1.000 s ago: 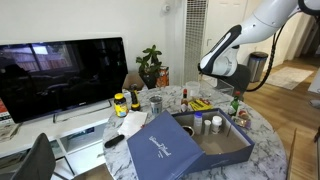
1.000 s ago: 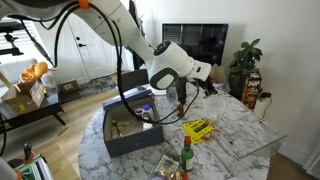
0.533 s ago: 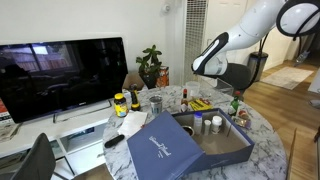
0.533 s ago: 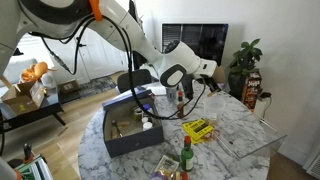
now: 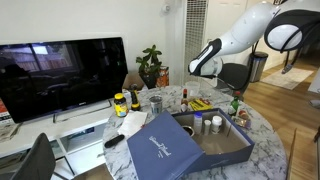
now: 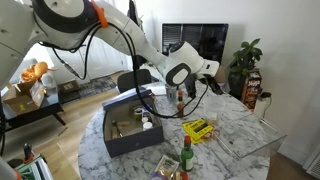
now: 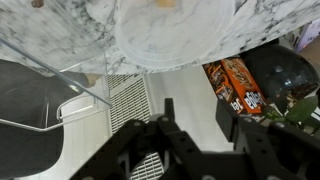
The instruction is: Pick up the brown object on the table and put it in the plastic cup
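Above the table (image 7: 55,30), the claw (image 7: 203,115) hangs near the plastic cup (image 7: 175,35).

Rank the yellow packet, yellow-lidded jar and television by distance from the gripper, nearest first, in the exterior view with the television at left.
1. Yellow packet, just below the gripper.
2. Yellow-lidded jar, farther left.
3. Television, far left.

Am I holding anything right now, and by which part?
Nothing: in the wrist view the gripper is open, with nothing between its jaws.
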